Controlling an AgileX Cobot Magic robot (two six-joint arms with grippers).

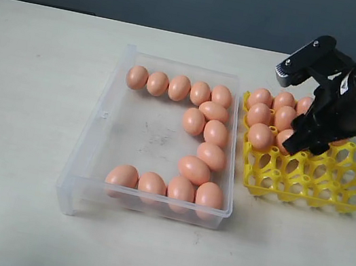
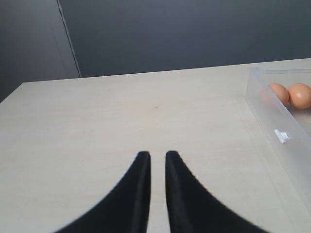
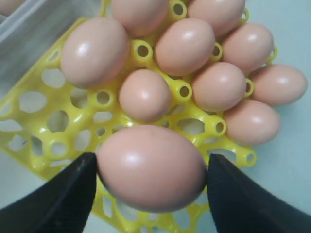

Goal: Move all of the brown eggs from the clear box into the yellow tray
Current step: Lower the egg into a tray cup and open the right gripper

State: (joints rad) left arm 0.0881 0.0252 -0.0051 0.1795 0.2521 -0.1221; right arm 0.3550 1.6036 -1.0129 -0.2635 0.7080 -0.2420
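Observation:
Several brown eggs [image 1: 196, 169] lie in the clear box [image 1: 96, 125], along its far, right and near sides. To the box's right stands the yellow tray [image 1: 314, 184], with several eggs [image 1: 262, 113] in its far cups. My right gripper [image 1: 305, 138] hovers over the tray's middle. In the right wrist view this gripper [image 3: 151, 171] is shut on one brown egg [image 3: 151, 165], just above the tray [image 3: 77, 126] and beside the seated eggs [image 3: 184, 46]. My left gripper [image 2: 157, 155] is shut with nothing in it, over bare table, away from the box's wall [image 2: 272, 116].
The pale table [image 1: 29, 79] stretches left of the box and in front of it. The tray's near rows of cups [image 1: 306, 190] hold nothing. Two eggs [image 2: 300, 95] show behind the box wall in the left wrist view.

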